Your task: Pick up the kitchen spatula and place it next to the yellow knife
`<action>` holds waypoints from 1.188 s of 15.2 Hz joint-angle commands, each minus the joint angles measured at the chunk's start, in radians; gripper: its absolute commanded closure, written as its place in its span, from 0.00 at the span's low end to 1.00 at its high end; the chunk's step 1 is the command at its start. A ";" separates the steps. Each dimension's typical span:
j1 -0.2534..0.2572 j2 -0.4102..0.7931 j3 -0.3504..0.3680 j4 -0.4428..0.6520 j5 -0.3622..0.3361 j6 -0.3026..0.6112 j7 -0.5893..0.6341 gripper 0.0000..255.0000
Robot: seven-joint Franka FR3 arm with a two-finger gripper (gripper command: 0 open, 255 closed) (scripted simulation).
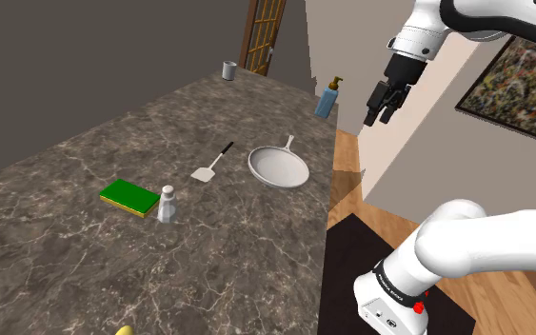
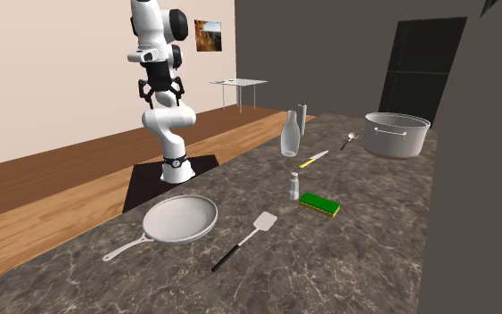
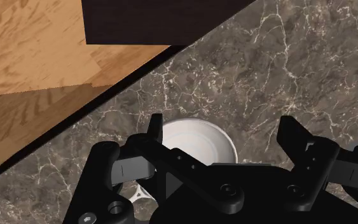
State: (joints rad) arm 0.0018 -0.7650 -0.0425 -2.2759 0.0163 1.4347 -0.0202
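While gripper (image 1: 379, 118) hangs high, fingers (image 3: 300, 147) apart, spatula (image 1: 211, 165) lies just beside pan (image 1: 278, 167)

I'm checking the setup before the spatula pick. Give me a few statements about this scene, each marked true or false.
1. The spatula lies on the marble countertop beside the frying pan. True.
2. The jaws are shut on the spatula. False: they stand open, high above the counter's edge, holding nothing.
3. The green sponge rests on top of the yellow knife. False: the two lie apart on the countertop.
4. A grey pot stands on the countertop beyond the knife in the second exterior view. True.
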 commanded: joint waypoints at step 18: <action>-0.044 0.378 0.322 -0.045 0.119 0.497 0.599 0.00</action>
State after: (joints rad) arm -0.0360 -0.4235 0.2631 -2.3345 0.1391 1.9029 0.5403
